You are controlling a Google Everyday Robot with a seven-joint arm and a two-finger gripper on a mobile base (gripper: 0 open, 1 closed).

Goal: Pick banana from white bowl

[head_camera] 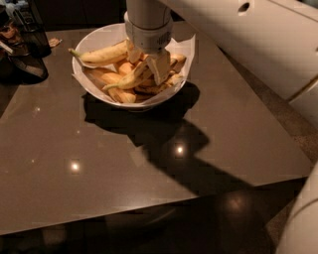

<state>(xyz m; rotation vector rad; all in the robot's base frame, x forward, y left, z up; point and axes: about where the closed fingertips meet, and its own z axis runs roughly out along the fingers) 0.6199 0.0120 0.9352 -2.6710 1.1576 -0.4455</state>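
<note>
The gripper [147, 62], down in the white bowl [89, 89] at 12 o'clock on the table [99, 163], hides the upper end of the banana [126, 80] and part of the fruit heap, and its arm [146, 15] is cut off by the top edge. The dark objects [27, 59] at 10 o'clock are cut by the left edge and too dim to name. A pale rounded shape [300, 223] at 4 o'clock is cropped by the corner.

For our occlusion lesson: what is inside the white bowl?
The white bowl holds white paper and bananas, among them the curved banana and a straighter banana. The gripper, down in the pile, hides what lies beneath.
</note>
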